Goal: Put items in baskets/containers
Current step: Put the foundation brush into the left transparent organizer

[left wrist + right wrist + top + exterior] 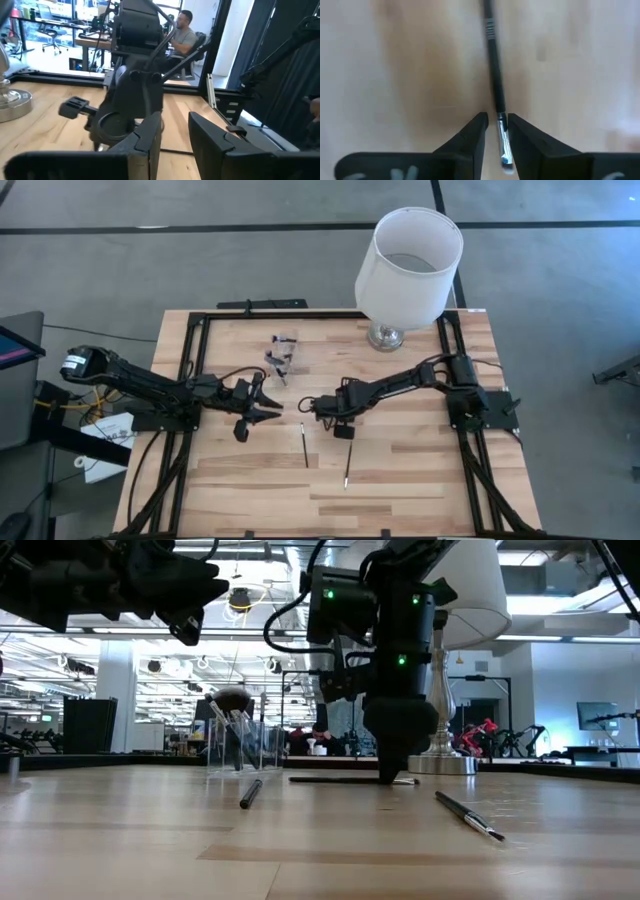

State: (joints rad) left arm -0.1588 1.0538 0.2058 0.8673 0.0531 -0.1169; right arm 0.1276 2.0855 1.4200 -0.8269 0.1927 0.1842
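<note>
While right gripper (496,131) sits low on counter (400,460), we see brush (493,75) lying between its fingers, ferrule end in gap, long axis straight ahead; fingers narrowly apart, not clenched yet. Left gripper (262,402) hovers released. Clear cup (282,355) nearer left arm.

Seen from above, the clear cup (282,352) stands on the worktop (400,460) toward eleven o'clock of its middle, with brushes upright inside it. The lamp (405,270) sits at the one o'clock edge. Two loose brushes lie nearer six o'clock: one brush (304,444) just left of centre, another brush (347,466) beside it to the right. A third brush (495,95) lies under the right gripper (304,406) at the centre, its ferrule end between the fingers (470,137). The left gripper (272,406) hovers at nine o'clock of it.
</note>
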